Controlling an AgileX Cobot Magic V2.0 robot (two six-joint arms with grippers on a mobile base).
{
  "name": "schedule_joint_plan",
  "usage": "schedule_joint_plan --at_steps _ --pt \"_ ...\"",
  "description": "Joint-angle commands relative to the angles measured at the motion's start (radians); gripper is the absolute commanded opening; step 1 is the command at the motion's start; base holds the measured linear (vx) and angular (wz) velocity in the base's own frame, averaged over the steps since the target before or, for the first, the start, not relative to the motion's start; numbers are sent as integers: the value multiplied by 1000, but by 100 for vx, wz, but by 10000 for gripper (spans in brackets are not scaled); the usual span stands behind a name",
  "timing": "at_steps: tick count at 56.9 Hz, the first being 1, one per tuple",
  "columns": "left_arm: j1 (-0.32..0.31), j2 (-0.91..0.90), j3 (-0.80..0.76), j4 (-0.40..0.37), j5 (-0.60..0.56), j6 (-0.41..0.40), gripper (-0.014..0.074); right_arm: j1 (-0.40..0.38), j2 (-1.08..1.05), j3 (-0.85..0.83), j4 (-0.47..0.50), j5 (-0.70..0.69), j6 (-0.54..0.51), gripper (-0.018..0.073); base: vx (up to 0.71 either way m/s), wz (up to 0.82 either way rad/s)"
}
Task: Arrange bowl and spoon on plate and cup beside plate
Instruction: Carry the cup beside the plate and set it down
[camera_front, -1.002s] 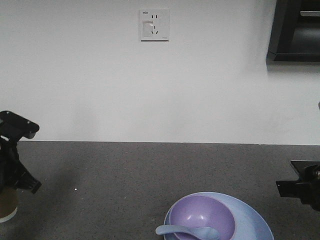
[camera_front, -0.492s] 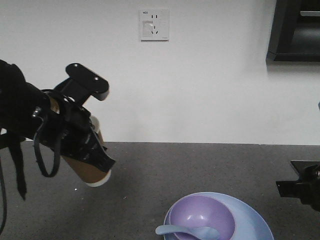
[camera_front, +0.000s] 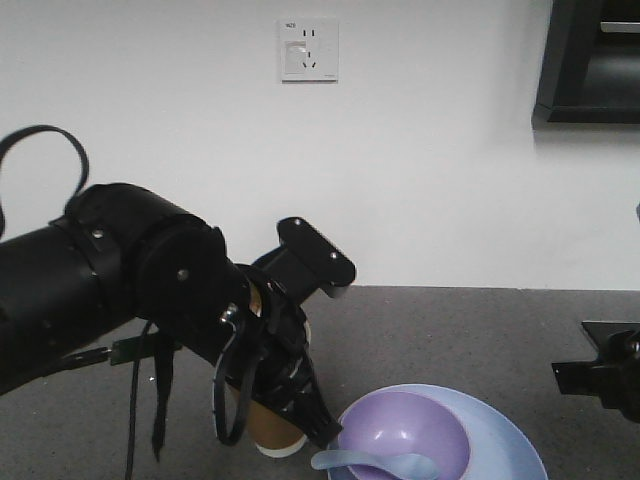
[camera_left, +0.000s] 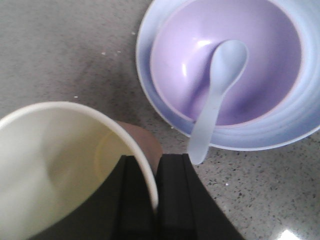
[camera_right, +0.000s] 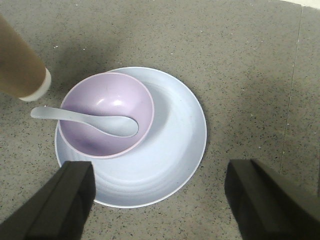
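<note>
We see the left gripper (camera_left: 154, 192) pinching the cup (camera_left: 70, 160): its two black fingers (camera_left: 172, 195) are drawn nearly together, one inside the cup and one outside, with the white rim and wall caught between them. In the front view the left arm (camera_front: 110, 290) reaches in from the left and carries the cup (camera_front: 272, 425) tilted, its white base band low over the counter (camera_front: 450, 330), just beside the plate (camera_front: 505, 440); whether the base touches the counter, we cannot tell. The right wrist view shows the cup's brown wall and white base (camera_right: 22, 70) slanting in at the top left, close to the plate's (camera_right: 175, 150) rim but apart from it.

The right gripper's fingers (camera_right: 75, 197) are spread wide, one at each lower corner of its own view, holding nothing and hanging off to the right of the plate. In the front view only a black part of the right arm (camera_front: 600, 375) shows at the right edge.

The bowl (camera_right: 107, 112) sits on the plate, off-centre toward the cup's side. The spoon (camera_right: 85, 120) lies in the bowl, scoop inside, handle reaching out over the rim toward the cup.

Half a second ago the left arm held the cup higher and well to the left of the plate; now it has come down and across to the plate's side. Bowl, spoon, plate and right arm have not moved
</note>
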Motion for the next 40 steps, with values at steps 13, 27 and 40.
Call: schedule_joint_plan --at_steps 13,27,40 --pt "-13 20 -35 2 -61 -14 0 -1 -15 -26 3 -60 -9 582 0 0" --pt "-13 47 -35 -16 -53 -17 4 -1 -15 -26 3 -58 -9 582 0 0" --pt "-13 56 -35 -16 -48 -17 84 -1 -15 -26 6 -58 -9 582 0 0"
